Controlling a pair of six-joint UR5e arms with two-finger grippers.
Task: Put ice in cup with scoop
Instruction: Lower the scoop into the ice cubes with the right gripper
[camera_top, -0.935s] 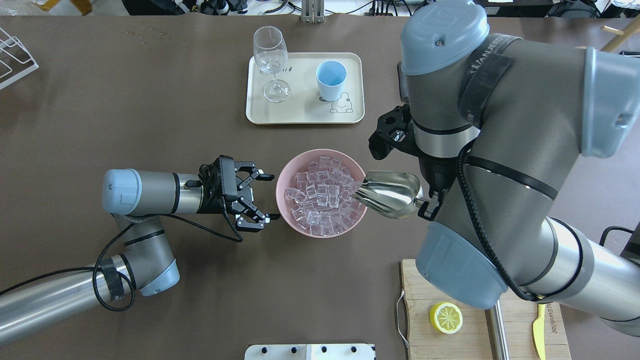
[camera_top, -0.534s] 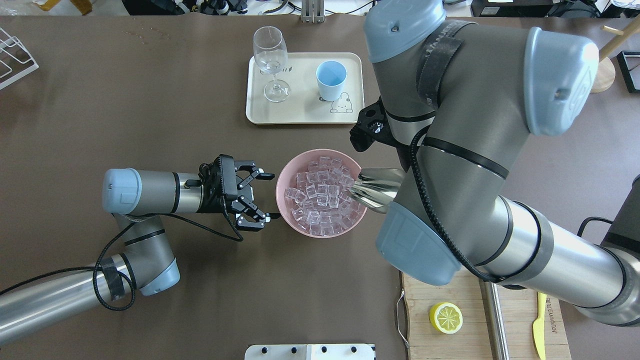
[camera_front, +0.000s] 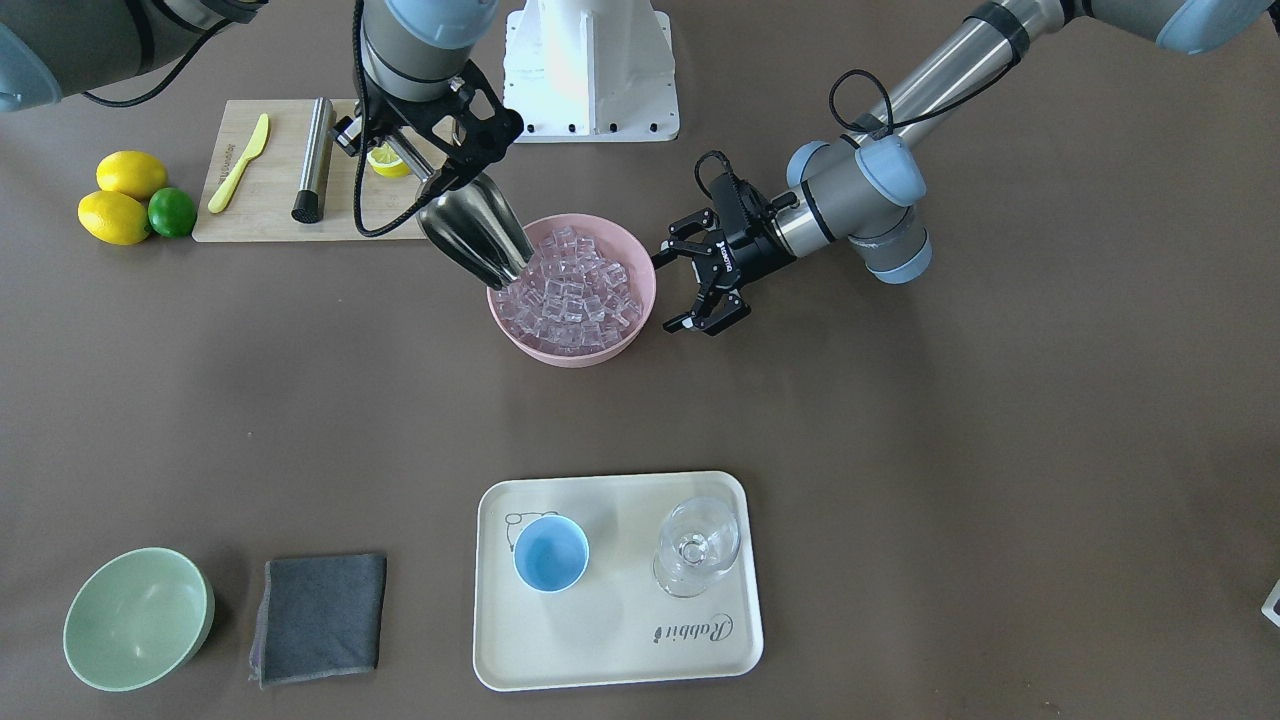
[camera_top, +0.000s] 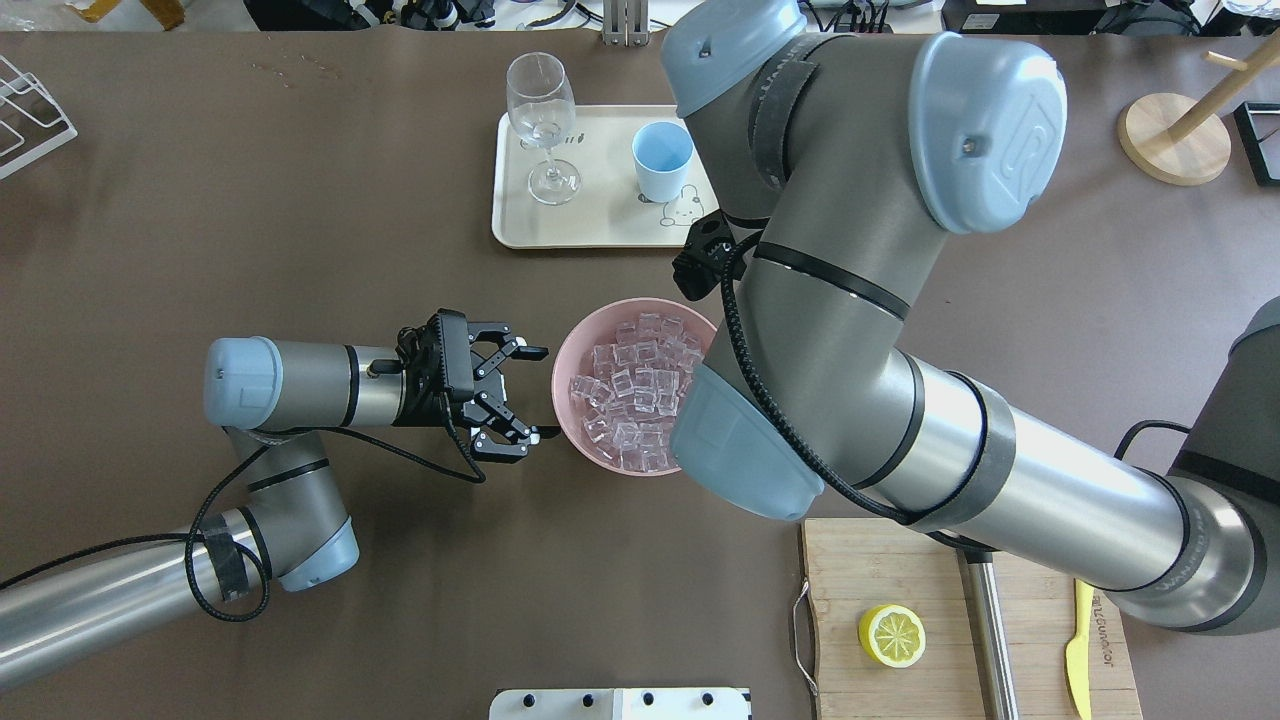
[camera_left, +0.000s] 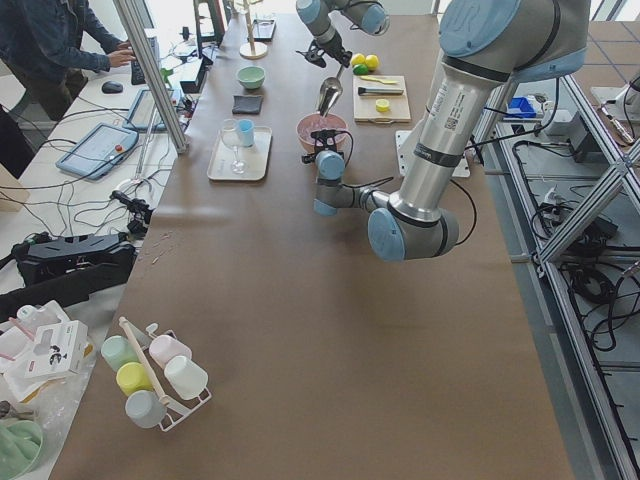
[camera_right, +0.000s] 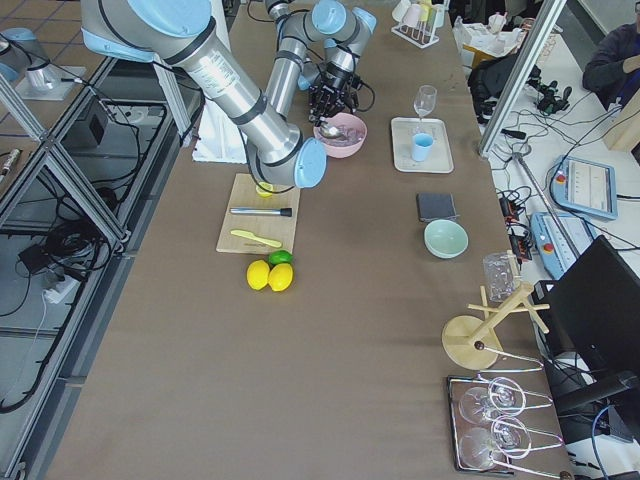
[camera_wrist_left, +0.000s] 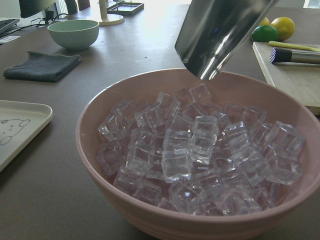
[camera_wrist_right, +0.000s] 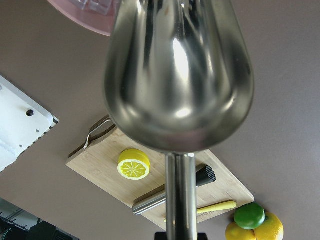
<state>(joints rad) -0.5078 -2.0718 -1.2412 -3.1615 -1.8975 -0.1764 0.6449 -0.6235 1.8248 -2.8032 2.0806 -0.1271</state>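
The right gripper (camera_front: 440, 168) is clamped on the short tubular handle of the shiny stainless-steel scoop (camera_front: 478, 238). The scoop is tipped steeply, with its mouth down at the rim of the round pink bowl (camera_top: 562, 372). Its lip sits just above or just on the heap of small clear ice cubes (camera_front: 575, 295); the left wrist view leaves that unsettled.

On the bowl's opposite side, just beside the rim, the left gripper (camera_top: 540, 393) has its fingers spread and holds nothing, so the bowl appears unbraced.

The small light-blue cup (camera_front: 550, 555) stands empty on a cream rectangular tray (camera_front: 620, 655), well apart from the bowl on the side away from the robot's base.

The main risk is in the dig. A steep push into the piled cubes could slide or tilt the loose bowl, or flick cubes over its rim (they look slick).

Later, the scoop's pan looks wider than the cup's mouth, so a quick pour would likely scatter ice onto the tray.
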